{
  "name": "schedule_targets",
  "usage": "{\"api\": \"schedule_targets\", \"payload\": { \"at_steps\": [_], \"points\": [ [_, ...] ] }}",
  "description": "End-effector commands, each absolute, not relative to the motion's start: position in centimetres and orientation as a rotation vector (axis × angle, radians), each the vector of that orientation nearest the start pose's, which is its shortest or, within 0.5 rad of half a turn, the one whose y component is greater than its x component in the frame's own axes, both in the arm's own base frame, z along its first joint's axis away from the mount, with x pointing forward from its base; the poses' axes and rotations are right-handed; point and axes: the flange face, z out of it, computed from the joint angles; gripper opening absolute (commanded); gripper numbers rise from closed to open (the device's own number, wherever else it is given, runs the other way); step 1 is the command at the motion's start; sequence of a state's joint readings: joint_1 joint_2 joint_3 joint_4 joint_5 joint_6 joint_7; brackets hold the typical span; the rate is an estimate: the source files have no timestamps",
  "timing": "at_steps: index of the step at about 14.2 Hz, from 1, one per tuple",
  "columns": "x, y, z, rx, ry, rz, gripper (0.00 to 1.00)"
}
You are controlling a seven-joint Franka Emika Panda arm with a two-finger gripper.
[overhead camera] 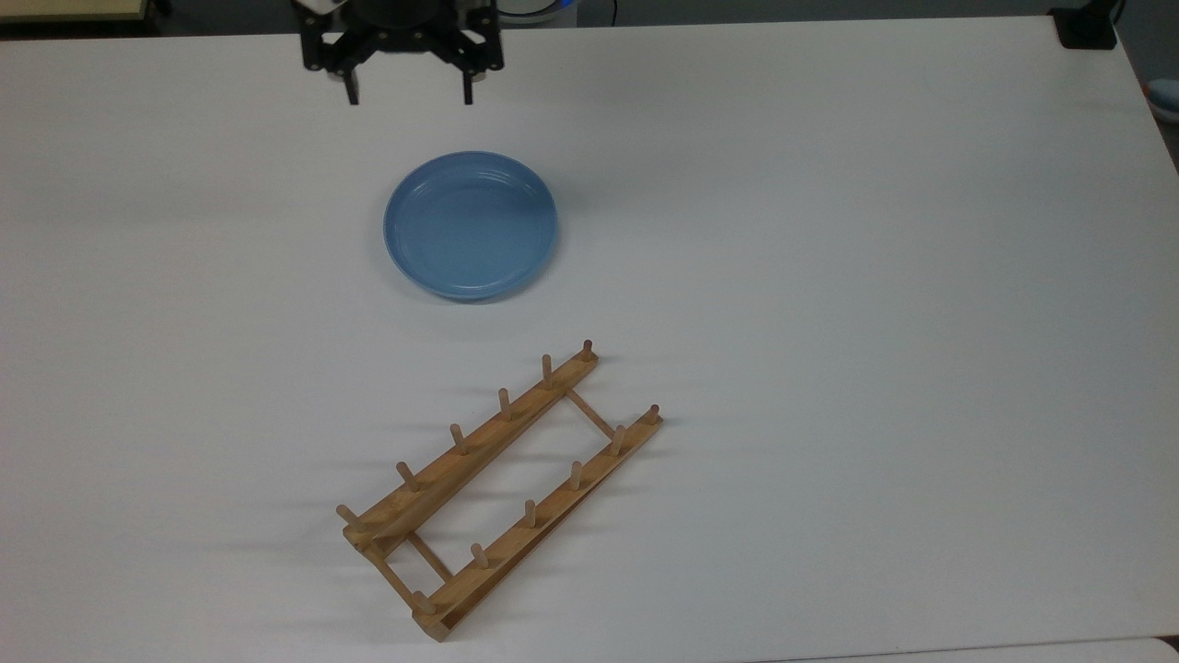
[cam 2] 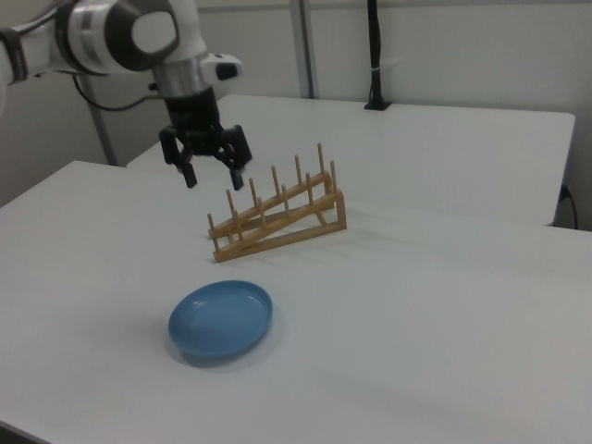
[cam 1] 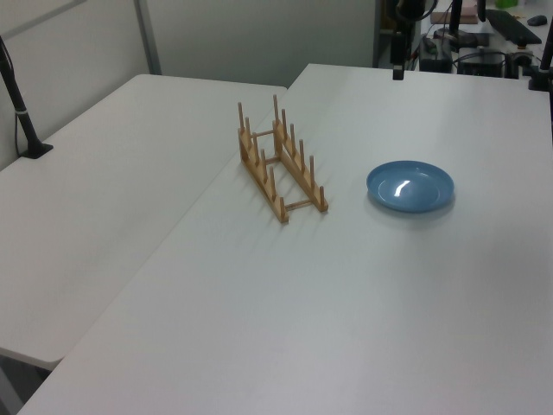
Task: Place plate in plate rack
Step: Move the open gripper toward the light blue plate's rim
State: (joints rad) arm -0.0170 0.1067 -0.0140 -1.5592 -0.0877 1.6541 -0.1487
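The pincer (overhead camera: 409, 92) hangs from a white-and-grey arm (cam 2: 120, 32) — pointing straight down, its two dark fingers (cam 2: 189, 175) spread wide apart, nothing held between them.

robotics lab or office, plain white tables (cam 1: 285, 328), grey partition walls (cam 1: 251, 39), cluttered desk with electronics (cam 1: 484, 43)
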Motion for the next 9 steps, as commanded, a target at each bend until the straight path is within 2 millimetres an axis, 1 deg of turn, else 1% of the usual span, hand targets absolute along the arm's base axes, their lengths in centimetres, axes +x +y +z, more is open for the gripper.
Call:
{"api": "schedule_targets", "payload": {
  "at_steps": [1, 2, 3, 4, 5, 6, 7, 9],
  "points": [
    [59.8, -6.7, 53.8, -3.161, -0.430, 0.155, 1.00],
    [59.8, -7.8, 52.8, -3.144, -0.504, 0.163, 1.00],
    [59.6, -8.7, 51.3, -3.126, -0.575, 0.170, 1.00],
    [59.3, -9.4, 48.9, -3.105, -0.649, 0.186, 1.00],
    [59.2, -9.7, 47.5, -3.101, -0.669, 0.183, 1.00],
    [59.0, -9.9, 45.4, -3.102, -0.686, 0.189, 1.00],
    [58.9, -9.9, 43.0, -3.098, -0.702, 0.216, 0.93],
    [58.7, -9.9, 39.6, -3.093, -0.721, 0.256, 0.89]
  ]
}}
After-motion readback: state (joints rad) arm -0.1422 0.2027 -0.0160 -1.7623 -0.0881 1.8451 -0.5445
